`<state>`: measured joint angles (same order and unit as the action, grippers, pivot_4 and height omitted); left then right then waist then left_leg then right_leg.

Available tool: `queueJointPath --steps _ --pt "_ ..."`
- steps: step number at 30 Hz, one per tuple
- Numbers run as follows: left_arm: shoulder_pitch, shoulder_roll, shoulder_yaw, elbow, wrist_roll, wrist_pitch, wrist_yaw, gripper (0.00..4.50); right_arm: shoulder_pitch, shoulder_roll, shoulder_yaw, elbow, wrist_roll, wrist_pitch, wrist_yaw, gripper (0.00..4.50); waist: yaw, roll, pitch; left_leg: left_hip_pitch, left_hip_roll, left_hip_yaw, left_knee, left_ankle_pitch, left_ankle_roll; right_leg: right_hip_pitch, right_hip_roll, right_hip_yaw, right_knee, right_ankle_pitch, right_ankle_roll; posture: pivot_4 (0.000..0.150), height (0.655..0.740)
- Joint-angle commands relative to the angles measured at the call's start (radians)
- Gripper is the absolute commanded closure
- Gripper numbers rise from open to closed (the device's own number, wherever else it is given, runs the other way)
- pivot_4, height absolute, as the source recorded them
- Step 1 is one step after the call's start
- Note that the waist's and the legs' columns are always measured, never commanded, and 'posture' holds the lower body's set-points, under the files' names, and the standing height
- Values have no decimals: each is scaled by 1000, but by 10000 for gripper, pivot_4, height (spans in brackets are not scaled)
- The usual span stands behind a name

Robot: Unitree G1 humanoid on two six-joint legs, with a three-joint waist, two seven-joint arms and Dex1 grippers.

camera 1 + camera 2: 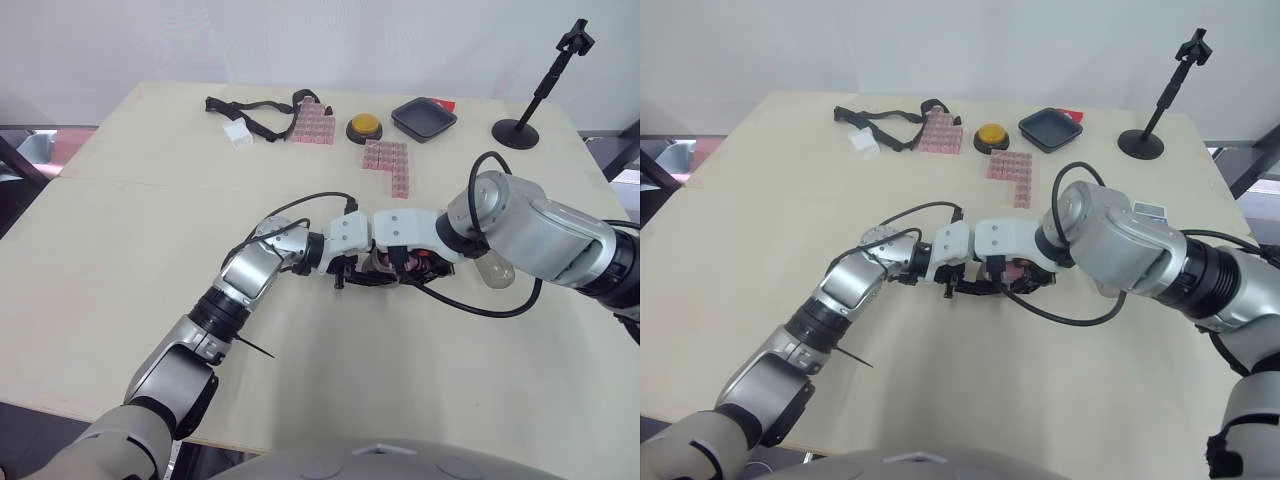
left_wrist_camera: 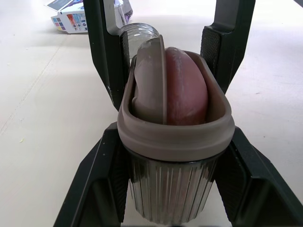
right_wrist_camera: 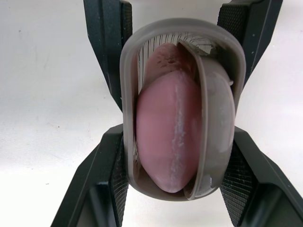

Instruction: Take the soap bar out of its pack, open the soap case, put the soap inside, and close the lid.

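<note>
Holding the soap case over the middle of the table, with the left gripper and the right gripper meeting from opposite ends, the fingers of each clamping on its sides. Carrying the pink soap already inside, so unpacking, opening and inserting seeming done. Showing the grey lid standing on edge beside the soap, wedged in the case instead of covering it, so closing probably remaining. Working well away from the table edges, with bare surface around; leaving the pink blocks, yellow button and black tray well apart at the far side.
</note>
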<state>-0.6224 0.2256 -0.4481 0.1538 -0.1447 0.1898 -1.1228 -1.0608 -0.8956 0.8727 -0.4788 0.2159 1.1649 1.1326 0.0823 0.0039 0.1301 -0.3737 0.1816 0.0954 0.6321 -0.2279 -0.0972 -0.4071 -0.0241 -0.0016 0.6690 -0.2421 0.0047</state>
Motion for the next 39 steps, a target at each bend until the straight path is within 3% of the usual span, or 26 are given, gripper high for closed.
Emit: queueJointPath --steps 1,2,6,7,12,20,26,30,39 --pt "8 -1 27 -8 -25 -19 -9 25777 5 13 -54 -21 8 3 1 19192 0 0 0 0 0 0 0 0 0 0 0 0 0 0 0 1500 7287" --pt "12 2 30 -7 -29 -18 -15 25777 9 13 -58 -21 5 0 0 14104 -1 0 0 0 0 0 0 0 0 0 0 0 0 0 0 1500 7287" --pt "23 18 38 2 -33 -33 -31 25777 33 -4 -78 -11 -12 -31 -6 1136 1 0 0 0 0 0 0 0 0 0 0 0 0 0 0 1500 7287" --pt "24 22 40 6 -34 -38 -35 25777 40 -10 -86 -10 -13 -38 -4 198 1 0 0 0 0 0 0 0 0 0 0 0 0 0 0 1500 7287" --pt "38 33 70 12 -72 -53 -68 25777 100 -41 -157 -19 14 -57 0 198 -1 0 0 0 0 0 0 0 0 0 0 0 0 0 0 1500 7287" --pt "118 80 135 -16 -163 -146 -175 25777 404 32 -565 -32 229 -70 -41 198 4 0 0 0 1 0 1 0 0 0 0 1 0 0 0 1500 7287" --pt "175 86 174 21 -176 -279 -211 25777 730 142 -788 -2 261 -390 -83 198 14 1 -1 -1 3 1 1 0 2 -1 -2 0 0 0 0 1500 7287" --pt "195 61 195 58 -169 -354 -188 25777 897 225 -839 33 238 -597 -99 198 11 1 -1 -2 3 2 1 -1 4 -2 -3 0 0 -1 -1 1500 7287" --pt "212 58 188 73 -164 -393 -191 25777 1072 294 -938 79 227 -842 -154 198 -7 1 -1 -1 2 2 2 -3 11 -3 -4 0 2 -3 -6 1500 7287"
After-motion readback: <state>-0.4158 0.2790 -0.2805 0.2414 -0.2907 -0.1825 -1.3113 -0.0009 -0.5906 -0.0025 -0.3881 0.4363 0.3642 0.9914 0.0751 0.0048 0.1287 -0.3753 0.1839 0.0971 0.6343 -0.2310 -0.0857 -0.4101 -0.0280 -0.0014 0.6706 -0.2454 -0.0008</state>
